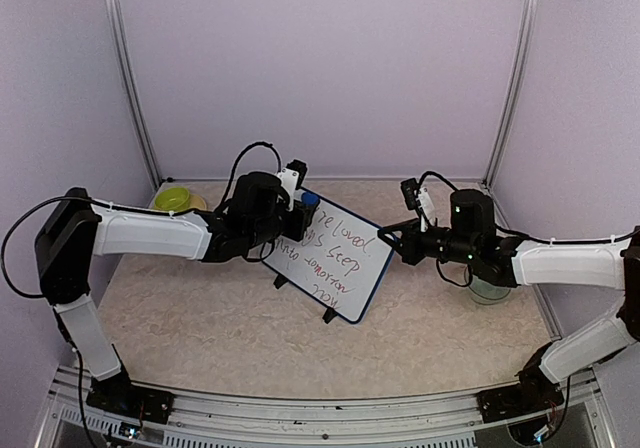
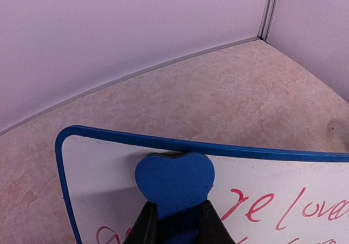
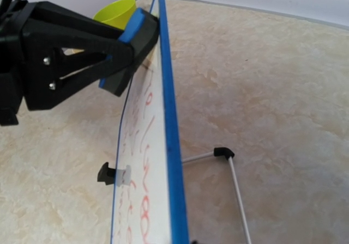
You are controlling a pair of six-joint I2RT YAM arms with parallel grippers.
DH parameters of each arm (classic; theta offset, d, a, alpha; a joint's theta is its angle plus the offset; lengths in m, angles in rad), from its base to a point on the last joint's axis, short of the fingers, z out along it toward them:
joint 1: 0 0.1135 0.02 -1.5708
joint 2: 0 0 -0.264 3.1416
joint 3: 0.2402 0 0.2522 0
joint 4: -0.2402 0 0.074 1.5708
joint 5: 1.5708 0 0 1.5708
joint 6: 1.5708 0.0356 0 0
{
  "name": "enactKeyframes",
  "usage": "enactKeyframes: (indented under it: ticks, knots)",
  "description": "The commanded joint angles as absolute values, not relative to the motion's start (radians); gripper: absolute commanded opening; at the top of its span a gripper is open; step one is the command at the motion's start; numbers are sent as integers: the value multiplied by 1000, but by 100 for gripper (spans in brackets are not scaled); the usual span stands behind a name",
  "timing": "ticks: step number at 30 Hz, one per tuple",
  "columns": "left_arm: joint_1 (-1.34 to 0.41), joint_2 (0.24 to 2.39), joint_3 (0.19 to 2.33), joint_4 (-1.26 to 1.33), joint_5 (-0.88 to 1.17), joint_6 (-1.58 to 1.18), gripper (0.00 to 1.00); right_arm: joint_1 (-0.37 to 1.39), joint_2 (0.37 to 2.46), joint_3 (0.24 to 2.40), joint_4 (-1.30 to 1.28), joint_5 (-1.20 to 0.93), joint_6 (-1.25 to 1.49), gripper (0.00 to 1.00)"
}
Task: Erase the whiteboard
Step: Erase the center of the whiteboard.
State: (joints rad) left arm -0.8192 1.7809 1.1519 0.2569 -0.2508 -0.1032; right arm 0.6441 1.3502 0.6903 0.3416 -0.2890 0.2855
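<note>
1. Whiteboard [image 1: 345, 258]: middle of the overhead view, standing tilted on its thin fold-out legs [image 1: 330, 316] on the table [image 1: 200, 328]. Red handwriting covers the face. I see no wiped patch, so I judge the erasing barely begun.
2. Eraser [image 2: 174, 178]: blue, heart-shaped, with a dark pad on the side turned to the board. It sits against the board's top edge near its upper-left corner in my left wrist view, just above the first red words. A pass from that corner would work down across the writing.
3. Left pincer [image 2: 177, 225]: mine, closed firmly on the eraser's lower part, one finger on each side, which leaves the broad lobes free to press on the board.
4. Right pincer [image 1: 392, 238]: mine, right of centre in the overhead view, closed, its tip at the board's right edge. I cannot tell whether it pinches the frame or only rests there. I judge it is there to steady the board, which could slide or tip on such legs under a wiping push.
5. Green cup [image 1: 175, 200]: upper left of the overhead view, behind my left arm, well apart from the board.
</note>
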Motion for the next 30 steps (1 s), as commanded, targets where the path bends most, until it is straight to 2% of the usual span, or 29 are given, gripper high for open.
enactKeyframes:
  ticks: [1,12,30]
  knots:
    - [-824,1797,1087,280,-228,-116,18,681,1396,660,172,-413,133,0]
    - [-824,1759,941,308,-245,-149,17,684,1408,666,172,-416,132,0]
    - [-844,1820,1174,265,-206,-108,18,688,1408,666,167,-416,129,0]
